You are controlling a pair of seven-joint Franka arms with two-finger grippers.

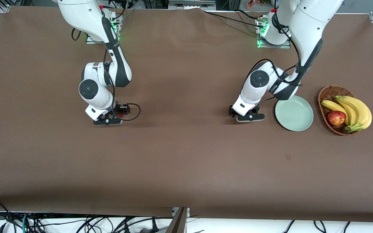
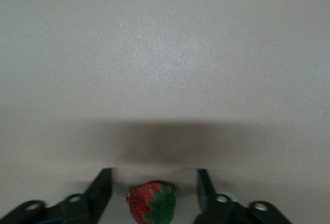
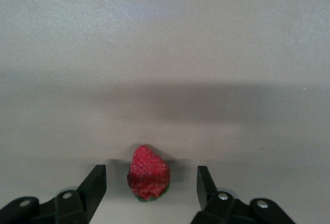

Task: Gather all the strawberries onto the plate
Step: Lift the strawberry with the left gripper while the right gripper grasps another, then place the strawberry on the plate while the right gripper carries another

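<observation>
Your left end effector [image 2: 152,193] is down at the desk [image 1: 186,155] beside the plate [image 1: 294,113], fingers spread around a strawberry [image 2: 151,203] and not touching it. Your right end effector [image 3: 151,190] sits low toward the right arm's end of the desk, fingers likewise apart around a second berry [image 3: 148,172]. A basket [image 1: 325,94] holds bananas [image 1: 355,110] and an apple [image 1: 336,118].
</observation>
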